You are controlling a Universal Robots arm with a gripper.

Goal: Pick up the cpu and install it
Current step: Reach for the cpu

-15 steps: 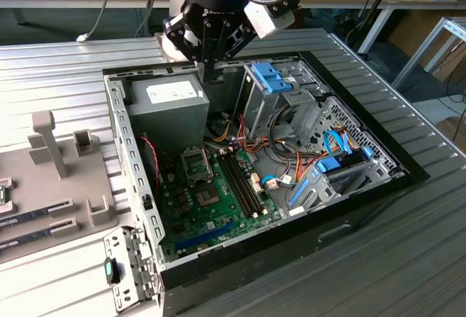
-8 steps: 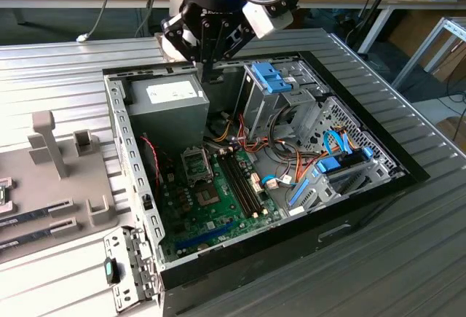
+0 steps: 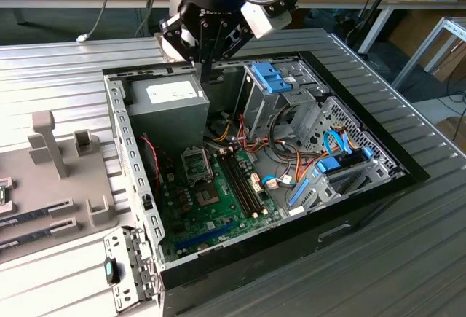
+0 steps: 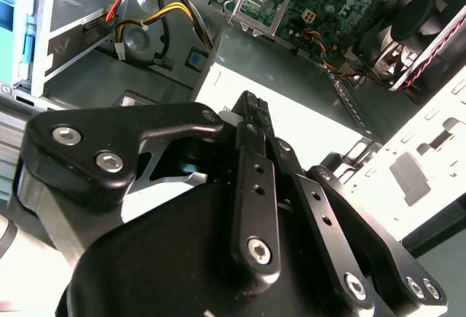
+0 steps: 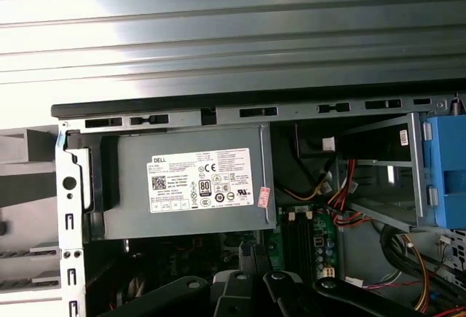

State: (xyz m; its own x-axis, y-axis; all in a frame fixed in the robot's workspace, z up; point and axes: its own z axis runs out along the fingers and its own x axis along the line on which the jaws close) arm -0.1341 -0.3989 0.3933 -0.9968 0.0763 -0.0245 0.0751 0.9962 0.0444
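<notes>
Tool (image 3: pixel 207 75) is seen clenched above the power supply (image 3: pixel 167 109), well apart from the socket (image 3: pixel 195 162), whose pins could be bent by any skewed lowering.

Open computer case (image 3: pixel 124 149) with grey power supply (image 3: pixel 166 113), green motherboard (image 3: pixel 218 218), blue drive brackets (image 3: pixel 271 80)

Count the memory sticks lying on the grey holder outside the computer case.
2. Both lie side by side on the grey holder at the exterior view's left: one memory stick higher in the picture, the other just below. More may lie past the picture's edge.
</notes>
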